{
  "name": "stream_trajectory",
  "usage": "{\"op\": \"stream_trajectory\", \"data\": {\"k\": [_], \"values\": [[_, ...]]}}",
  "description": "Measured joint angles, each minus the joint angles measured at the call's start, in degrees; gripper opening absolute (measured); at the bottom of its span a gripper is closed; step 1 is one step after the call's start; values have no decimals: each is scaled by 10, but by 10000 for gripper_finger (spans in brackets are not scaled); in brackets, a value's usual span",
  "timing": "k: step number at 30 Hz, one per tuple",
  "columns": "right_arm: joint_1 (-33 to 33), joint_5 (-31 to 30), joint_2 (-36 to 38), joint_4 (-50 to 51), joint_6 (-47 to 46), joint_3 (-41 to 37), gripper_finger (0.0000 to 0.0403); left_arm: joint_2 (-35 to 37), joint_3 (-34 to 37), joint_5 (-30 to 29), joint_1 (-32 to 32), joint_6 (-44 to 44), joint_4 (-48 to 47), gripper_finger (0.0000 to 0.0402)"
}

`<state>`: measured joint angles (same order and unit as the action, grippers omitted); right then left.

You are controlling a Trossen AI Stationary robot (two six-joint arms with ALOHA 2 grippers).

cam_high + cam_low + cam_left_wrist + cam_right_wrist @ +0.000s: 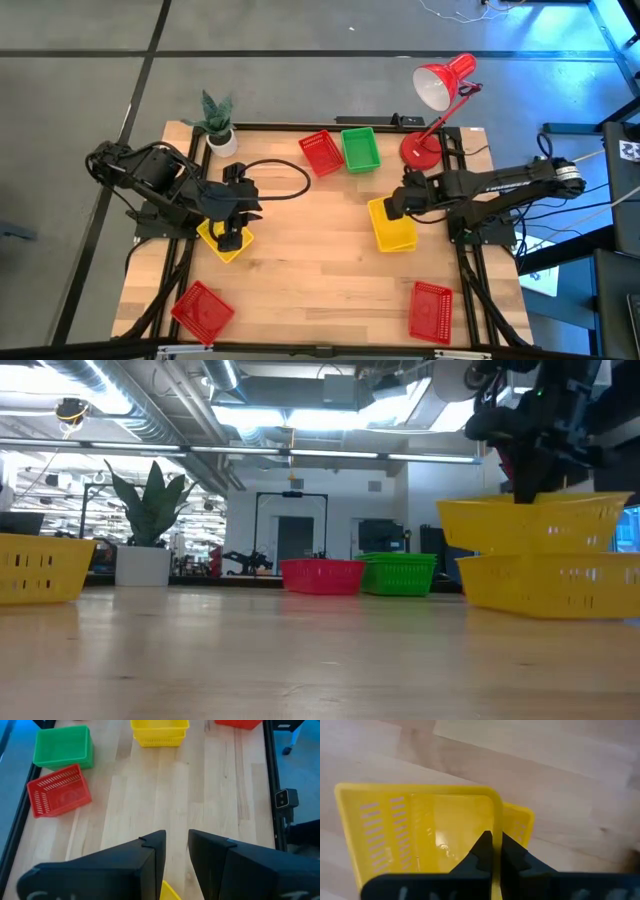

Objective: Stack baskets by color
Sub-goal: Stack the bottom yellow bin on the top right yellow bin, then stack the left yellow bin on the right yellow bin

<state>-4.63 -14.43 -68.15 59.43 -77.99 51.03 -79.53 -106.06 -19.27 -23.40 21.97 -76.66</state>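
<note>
My right gripper (397, 207) is shut on a yellow basket (535, 522) and holds it over a second yellow basket (560, 582) at the table's right. The upper one's bottom sits at the lower one's rim. Near the table's left edge, my left gripper (232, 237) hovers over a third yellow basket (214, 238). There is a narrow gap between its fingers, and a corner of that basket (168, 893) shows through the gap. A red basket (321, 153) and a green basket (360, 149) stand side by side at the far edge. Two more red baskets (203, 308) (431, 311) lie near the front corners. My right gripper pinches the upper yellow basket's wall at its rim (494, 827), at the basket's far end. One finger is inside the basket and one outside. The fingers come from above, pointing steeply down. The basket hangs nearly level over the lower yellow basket (521, 822).
A red desk lamp (440, 90) stands at the far right corner. A potted plant (216, 125) stands at the far left corner. A black cable (285, 178) loops in the air from the left arm. Bare wood lies between the two arms and toward the front edge.
</note>
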Motion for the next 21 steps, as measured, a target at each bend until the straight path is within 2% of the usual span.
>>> {"op": "stream_trajectory", "data": {"k": [13,18,21], "values": [[8,38,0,-63,-27,-27,65,0,0,0,0,1,0,74],[8,40,3,-68,-25,-12,68,0,0,0,0,4,0,74],[6,33,11,-68,16,13,68,0,0,1,0,23,0,74]]}}
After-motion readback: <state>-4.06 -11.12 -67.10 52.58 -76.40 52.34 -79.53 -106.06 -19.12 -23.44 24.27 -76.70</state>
